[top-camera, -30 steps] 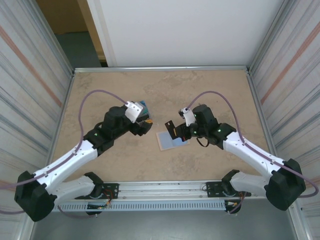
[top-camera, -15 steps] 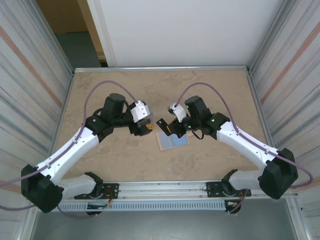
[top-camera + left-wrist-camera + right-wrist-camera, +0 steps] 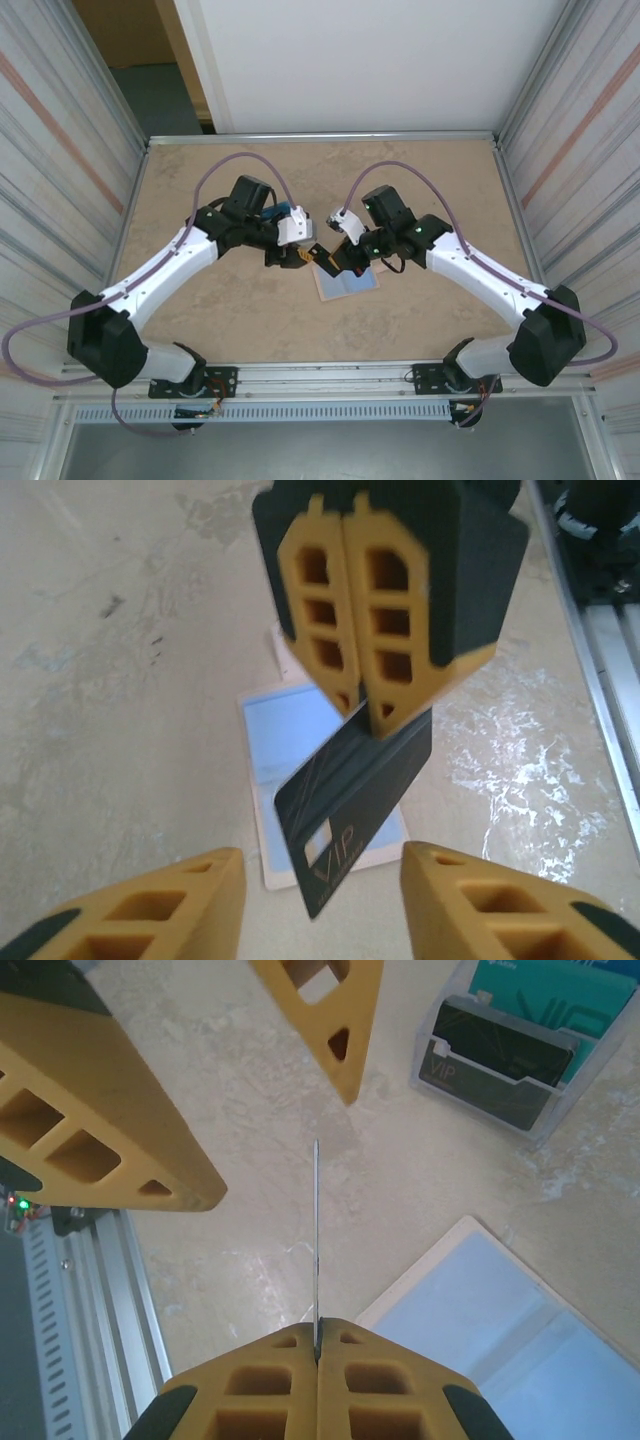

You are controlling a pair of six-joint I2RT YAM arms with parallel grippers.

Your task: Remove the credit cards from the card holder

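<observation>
Card holder [image 3: 290,730] lies spread open on the table [image 3: 120,680], pale blue lining up, just under the two grippers near the table's middle. The right gripper [image 3: 362,705] is pinched fully closed on one edge of a dark credit card [image 3: 345,820]. The card hangs tilted above the holder, with "VIP" legible near its lower corner. The left gripper [image 3: 322,880] stands partly open, one finger on each side of that card and neither touching it. From the right wrist the card appears edge-on, a thin line. A clear stand [image 3: 520,1120] nearby holds a second dark card [image 3: 490,1060] marked "VIP" with a teal card [image 3: 560,990] behind it. Bare tabletop surrounds the grippers, and the metal rail [image 3: 330,372] at the near edge is well apart.
</observation>
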